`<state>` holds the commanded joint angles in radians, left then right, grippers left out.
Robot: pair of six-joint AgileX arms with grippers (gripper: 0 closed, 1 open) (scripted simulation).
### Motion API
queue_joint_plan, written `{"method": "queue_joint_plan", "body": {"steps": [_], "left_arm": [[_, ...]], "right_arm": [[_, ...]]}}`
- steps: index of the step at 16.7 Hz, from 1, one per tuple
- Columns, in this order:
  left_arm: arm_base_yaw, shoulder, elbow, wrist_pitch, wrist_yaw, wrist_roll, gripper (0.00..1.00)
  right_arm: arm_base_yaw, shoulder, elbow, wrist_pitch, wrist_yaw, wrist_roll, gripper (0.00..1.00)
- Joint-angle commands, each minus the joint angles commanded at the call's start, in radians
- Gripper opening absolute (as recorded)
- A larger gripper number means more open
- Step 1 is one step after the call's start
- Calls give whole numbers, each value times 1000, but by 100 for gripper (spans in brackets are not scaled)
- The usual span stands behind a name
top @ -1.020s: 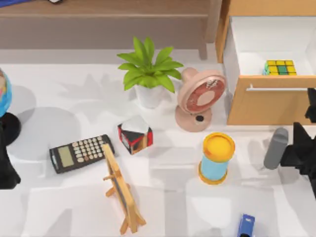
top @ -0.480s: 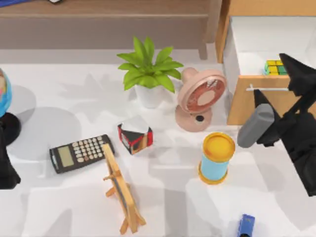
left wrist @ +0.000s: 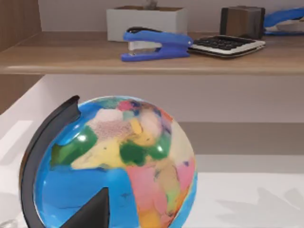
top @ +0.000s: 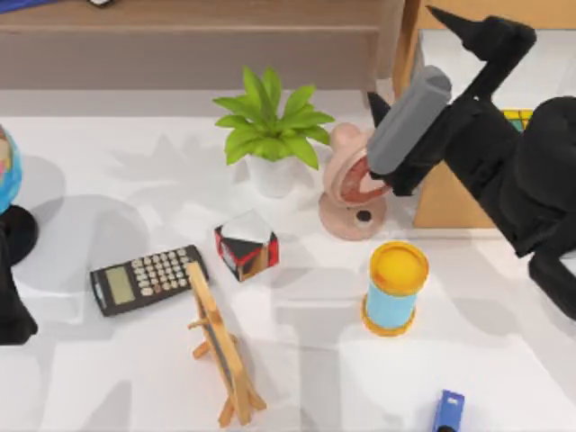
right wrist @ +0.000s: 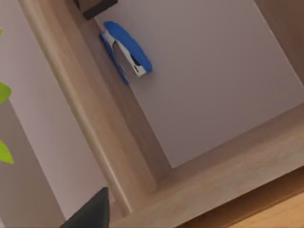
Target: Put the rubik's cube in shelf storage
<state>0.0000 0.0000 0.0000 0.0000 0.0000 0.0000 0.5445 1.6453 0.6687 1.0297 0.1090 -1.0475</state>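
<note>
Right hand (top: pixel 409 67) up at 2 o'clock, over the drawer cabinet (top: pixel 450 193) and the fan (top: pixel 355 184); finger spread cannot be told, nothing seen in its hold. Cube (top: pixel 520 117) sits in the open drawer just at the arm's 3 o'clock side, mostly hidden by it. Shelf (top: pixel 193 31) runs along 12 o'clock; a blue stapler (right wrist: pixel 126 52) lies on it. Left arm parked at 9 o'clock by the globe (left wrist: pixel 118 161).

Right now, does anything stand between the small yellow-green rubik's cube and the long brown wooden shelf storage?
Yes. The rubik's cube sits in the light wooden cabinet's open drawer; the drawer wall and the shelf storage's upright panel separate them. Right gripper hovers nearby.
</note>
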Motion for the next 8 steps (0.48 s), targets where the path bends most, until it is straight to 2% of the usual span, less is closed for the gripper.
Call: {"method": "queue_joint_plan", "body": {"steps": [8], "left_arm": [[0,0,0,0,0,0,100]], "right_arm": [[-109,113,538,-842,-67,432,100]]}}
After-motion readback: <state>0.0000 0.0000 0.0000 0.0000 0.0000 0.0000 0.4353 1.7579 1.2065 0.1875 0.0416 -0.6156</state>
